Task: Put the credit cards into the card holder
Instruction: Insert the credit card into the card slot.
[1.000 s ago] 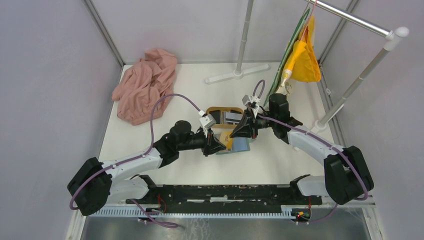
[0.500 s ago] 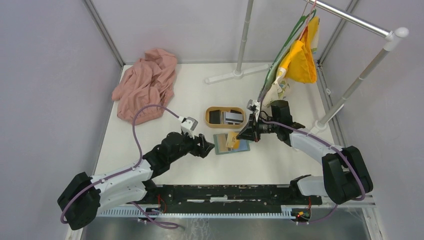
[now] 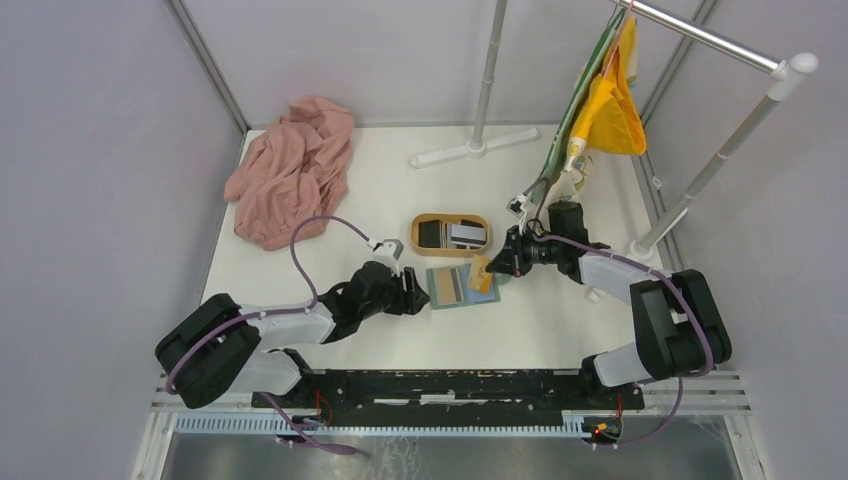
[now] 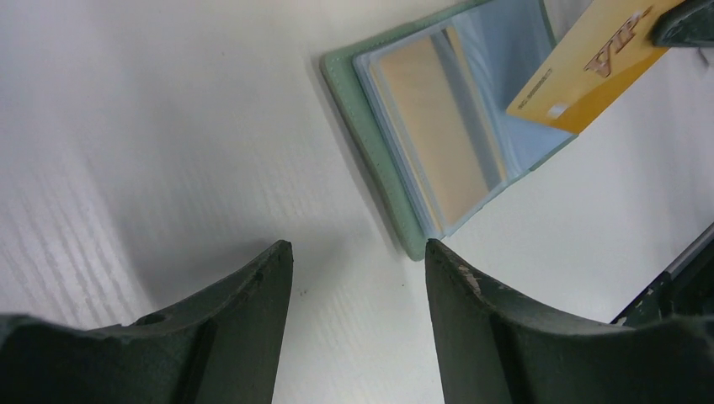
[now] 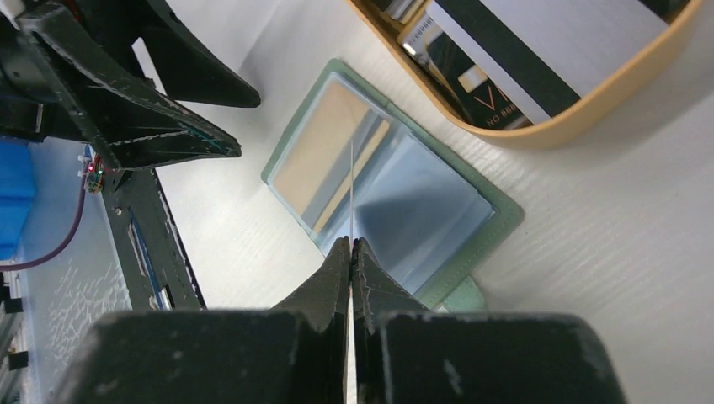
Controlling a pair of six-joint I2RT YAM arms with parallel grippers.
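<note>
Gold card (image 4: 585, 71), top corner behind right fingers (image 4: 686, 21)

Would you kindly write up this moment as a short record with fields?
Card holder: grey-green folding wallet, lying open, pale blue and tan slots facing up.
Right gripper: shut on a gold card marked VIP, held over the open holder.
Left gripper: open, empty, close to a corner of the holder; contact unclear.
Oval light-wood tray: behind the holder, holds black and grey-white cards.
</note>
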